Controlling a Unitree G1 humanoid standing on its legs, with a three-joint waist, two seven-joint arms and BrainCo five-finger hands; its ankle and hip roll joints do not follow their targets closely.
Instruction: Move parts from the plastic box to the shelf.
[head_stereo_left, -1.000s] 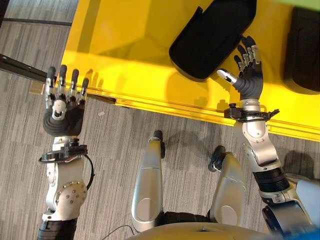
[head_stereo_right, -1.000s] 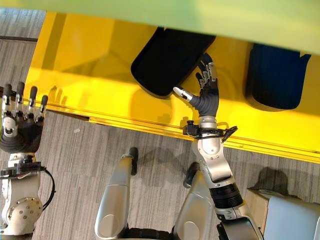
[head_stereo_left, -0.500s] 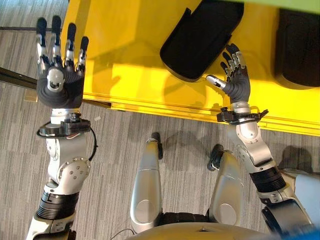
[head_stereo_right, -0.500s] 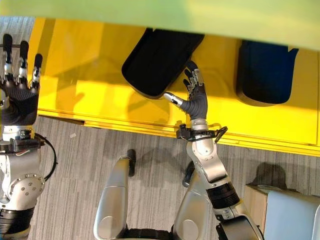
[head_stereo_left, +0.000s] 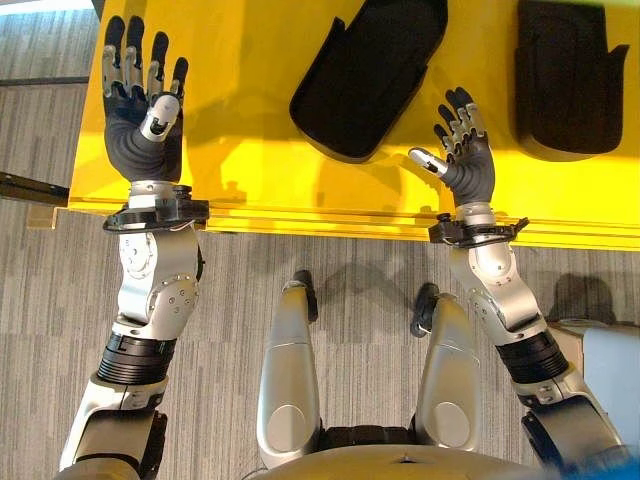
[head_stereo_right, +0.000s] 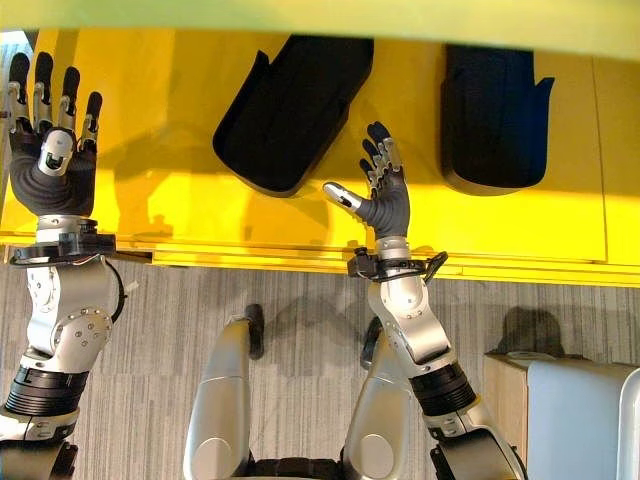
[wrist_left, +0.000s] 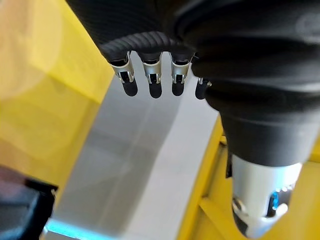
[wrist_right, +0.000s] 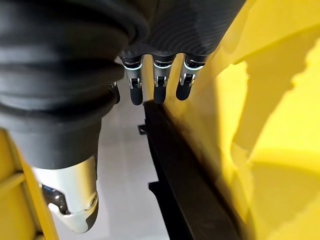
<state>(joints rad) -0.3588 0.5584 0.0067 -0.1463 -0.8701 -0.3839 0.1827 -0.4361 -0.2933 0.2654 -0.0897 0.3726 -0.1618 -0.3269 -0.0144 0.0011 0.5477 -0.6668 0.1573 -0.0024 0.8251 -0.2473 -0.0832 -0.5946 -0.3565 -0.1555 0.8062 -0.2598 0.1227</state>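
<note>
The left hand had moved in over the yellow shelf (head_stereo_left: 250, 110), left hand (head_stereo_left: 145, 125) and right hand (head_stereo_left: 465, 160) open and empty beside the black part (head_stereo_left: 365, 75), seemingly stiff and light, best gripped by its rim.

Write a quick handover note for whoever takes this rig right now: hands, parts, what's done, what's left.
Left hand: open, empty, raised over the left end of the yellow surface.
Right hand: open, empty, beside the nearer black part, not gripping it.
A second black part lies further right on the same surface.
Done: no part is in either hand.
Left: grasp and move the parts; I can't tell box from shelf here.
</note>
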